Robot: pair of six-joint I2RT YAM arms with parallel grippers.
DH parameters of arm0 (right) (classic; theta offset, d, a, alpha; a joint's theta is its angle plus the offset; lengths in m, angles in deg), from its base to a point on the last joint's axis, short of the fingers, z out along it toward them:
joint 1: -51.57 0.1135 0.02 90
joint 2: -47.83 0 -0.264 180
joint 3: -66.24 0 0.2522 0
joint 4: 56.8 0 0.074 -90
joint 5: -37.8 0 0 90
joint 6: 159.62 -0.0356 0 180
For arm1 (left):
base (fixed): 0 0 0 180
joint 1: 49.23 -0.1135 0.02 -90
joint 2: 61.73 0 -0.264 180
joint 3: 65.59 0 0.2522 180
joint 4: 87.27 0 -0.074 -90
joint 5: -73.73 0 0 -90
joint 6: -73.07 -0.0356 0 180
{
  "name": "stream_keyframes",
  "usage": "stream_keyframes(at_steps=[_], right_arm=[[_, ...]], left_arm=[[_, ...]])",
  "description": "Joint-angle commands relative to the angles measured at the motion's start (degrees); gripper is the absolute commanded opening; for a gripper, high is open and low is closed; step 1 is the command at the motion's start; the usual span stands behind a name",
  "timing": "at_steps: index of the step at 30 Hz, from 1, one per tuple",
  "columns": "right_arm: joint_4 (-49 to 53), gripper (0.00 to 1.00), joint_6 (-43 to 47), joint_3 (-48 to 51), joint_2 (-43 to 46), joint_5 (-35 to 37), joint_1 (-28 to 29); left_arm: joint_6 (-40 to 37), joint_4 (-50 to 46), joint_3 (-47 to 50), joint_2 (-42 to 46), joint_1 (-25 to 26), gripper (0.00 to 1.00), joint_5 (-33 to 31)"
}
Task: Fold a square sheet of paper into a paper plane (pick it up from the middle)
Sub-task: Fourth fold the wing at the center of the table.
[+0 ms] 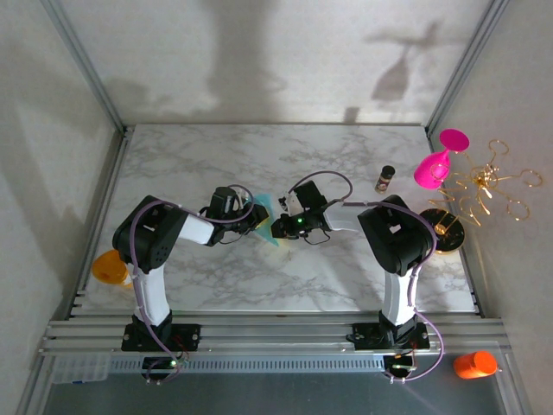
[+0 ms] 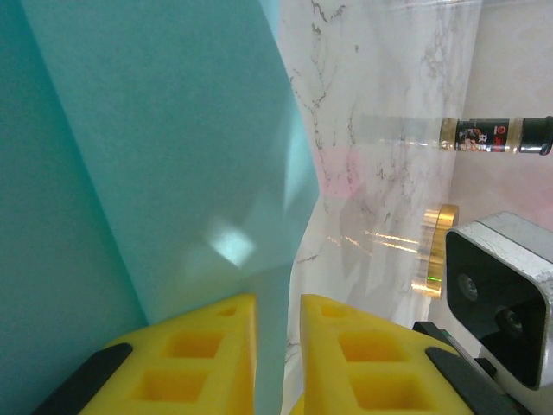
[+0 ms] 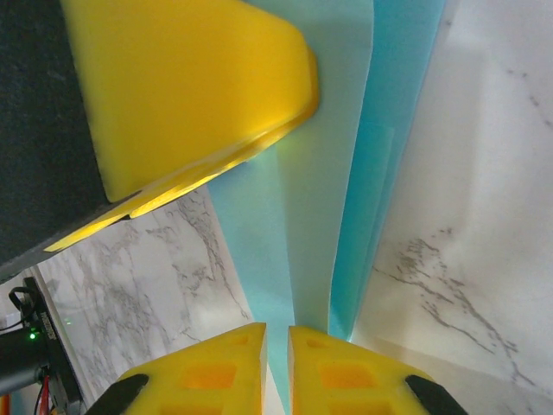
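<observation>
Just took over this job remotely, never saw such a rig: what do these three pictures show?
Two robot arms are bolted at the near edge of a marble table. The wide picture looks down from above and behind them; the other two come from a camera on each wrist, its yellow fingers at the bottom. Between the arms is a folded teal paper. The right pincer is shut on it; it also runs between the fingers of the left pincer, though whether they grip is unclear. At the right stand a bottle, a pink goblet and a gold rack.

Marble table (image 1: 346,285), pale walls (image 1: 285,35), hard shadows (image 1: 242,82)
</observation>
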Motion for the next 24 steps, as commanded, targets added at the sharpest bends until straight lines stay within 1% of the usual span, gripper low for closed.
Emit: stream_keyframes(at_steps=[1,14,24], right_arm=[[1.29,0.16,0.79,-1.01,-1.26,-0.12,0.33],[1.42,0.17,1.11,-1.42,-2.05,-1.59,0.37],[0.44,0.17,0.03,0.83,2.16,-1.71,0.42]], left_arm=[[-1.28,-5.44,0.03,-2.38,-0.37,0.22,-1.40],[-1.14,-6.66,-0.18,-3.03,-0.15,0.24,-1.84],[-1.11,-7.02,0.21,-2.86,-0.19,0.23,-2.71]])
